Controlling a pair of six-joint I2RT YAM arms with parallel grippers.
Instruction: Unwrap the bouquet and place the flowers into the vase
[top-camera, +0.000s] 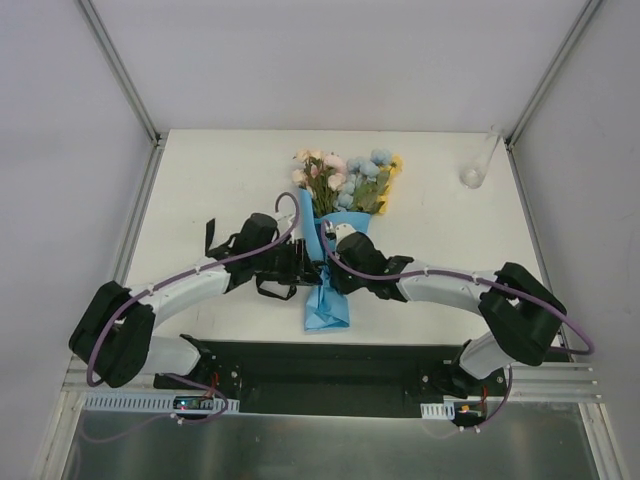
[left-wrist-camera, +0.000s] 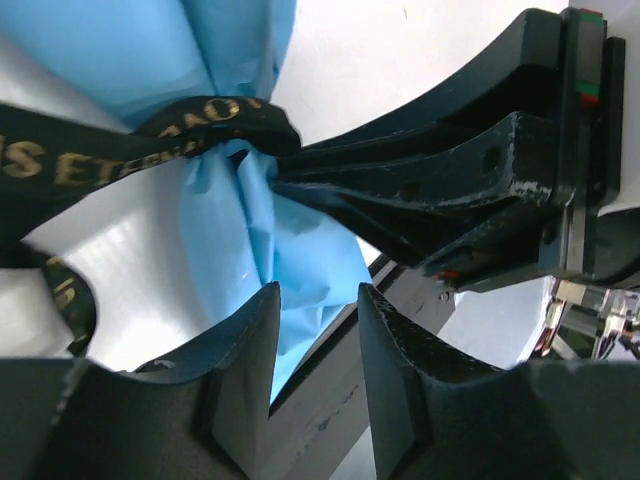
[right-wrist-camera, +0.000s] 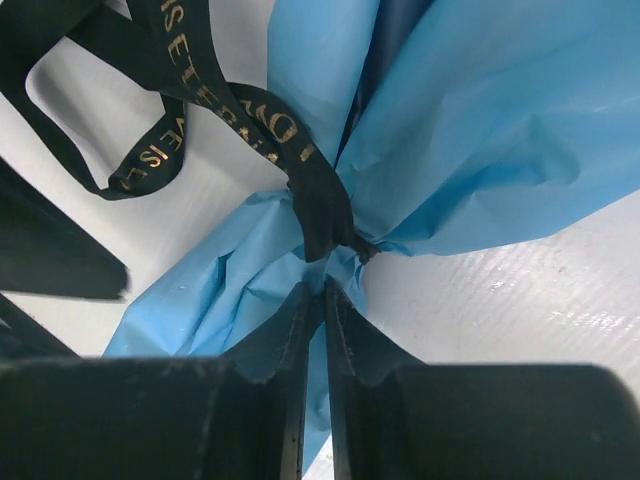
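The bouquet lies in the middle of the table, with the flowers (top-camera: 345, 178) pointing away and the blue paper cone (top-camera: 326, 303) toward me. A black ribbon (right-wrist-camera: 322, 205) with gold lettering is knotted round the cone's waist. My right gripper (right-wrist-camera: 322, 290) is pinched shut on the blue paper (right-wrist-camera: 230, 290) just under that knot. My left gripper (left-wrist-camera: 318, 292) stands open on the cone's left side, with the blue paper (left-wrist-camera: 250, 240) just past its tips and nothing clamped. Both grippers meet at the knot, the left gripper (top-camera: 302, 262) beside the right gripper (top-camera: 333, 262). The clear vase (top-camera: 474, 172) is at the far right.
Black ribbon loops (top-camera: 275, 290) trail on the white table (top-camera: 210, 190) left of the cone. A black base plate (top-camera: 330, 365) runs along the near edge. Metal frame posts (top-camera: 150, 130) and grey walls close in the sides.
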